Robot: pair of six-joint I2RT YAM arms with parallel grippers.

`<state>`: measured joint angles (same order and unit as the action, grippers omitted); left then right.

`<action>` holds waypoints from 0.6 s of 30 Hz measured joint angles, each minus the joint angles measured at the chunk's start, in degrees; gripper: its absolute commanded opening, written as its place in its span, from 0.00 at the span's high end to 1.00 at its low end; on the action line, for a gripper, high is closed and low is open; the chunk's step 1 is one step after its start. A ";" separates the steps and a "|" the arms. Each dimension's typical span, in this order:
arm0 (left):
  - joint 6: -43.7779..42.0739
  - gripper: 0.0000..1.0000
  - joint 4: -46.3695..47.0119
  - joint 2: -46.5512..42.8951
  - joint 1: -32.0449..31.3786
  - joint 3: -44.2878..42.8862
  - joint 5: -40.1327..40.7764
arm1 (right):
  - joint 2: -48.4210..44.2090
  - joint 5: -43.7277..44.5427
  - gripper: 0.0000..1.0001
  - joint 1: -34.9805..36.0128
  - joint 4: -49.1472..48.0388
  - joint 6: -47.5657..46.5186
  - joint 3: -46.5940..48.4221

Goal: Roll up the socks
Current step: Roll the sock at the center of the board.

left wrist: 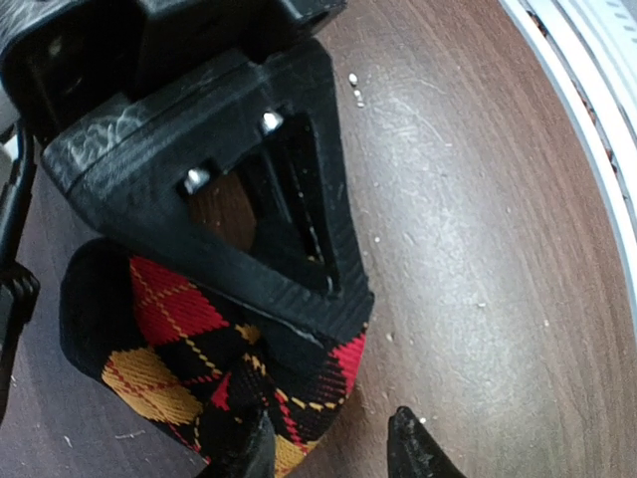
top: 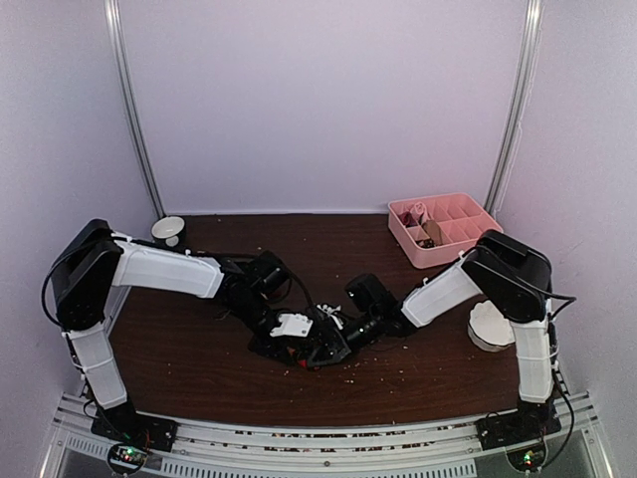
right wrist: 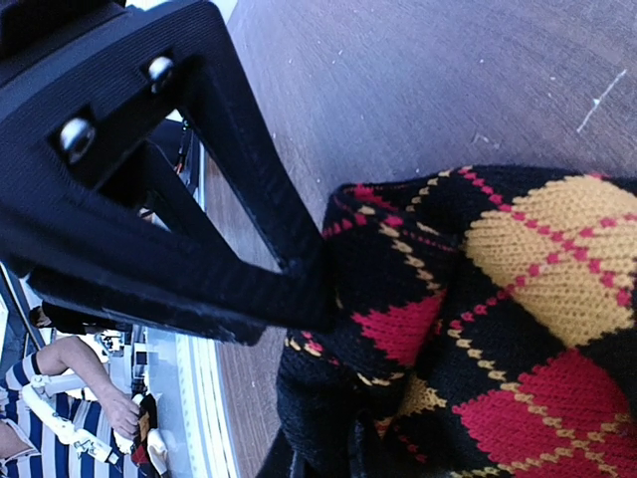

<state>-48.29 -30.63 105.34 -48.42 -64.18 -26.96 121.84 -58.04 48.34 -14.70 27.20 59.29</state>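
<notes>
Brown table [top: 199,363] carries the argyle sock [left wrist: 184,334] and pink tray [top: 438,258].

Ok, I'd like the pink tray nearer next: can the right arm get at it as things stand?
Probably yes: the pink tray sits close behind that arm's elbow with nothing seen between, though the right tool is down at the argyle sock.

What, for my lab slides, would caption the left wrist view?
Close-up of the left gripper at the black, red and orange argyle sock on the brown table.

Soft, even light throughout; pale glare sheens the table [left wrist: 468,199] in the left wrist view.
</notes>
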 measured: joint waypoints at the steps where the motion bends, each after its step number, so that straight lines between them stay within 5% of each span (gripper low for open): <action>1: 0.02 0.61 0.44 0.04 -0.24 0.00 0.42 | 0.04 -0.17 1.00 -0.07 -0.37 0.20 -0.11; 18: -1.64 0.61 1.20 -3.08 -1.57 -0.44 2.80 | -0.11 0.02 1.00 -0.26 -3.08 1.09 -1.53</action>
<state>-49.93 -29.43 102.26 -50.00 -64.62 -24.16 121.73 -58.02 48.07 -17.78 28.29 57.76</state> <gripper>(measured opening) 0.402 0.092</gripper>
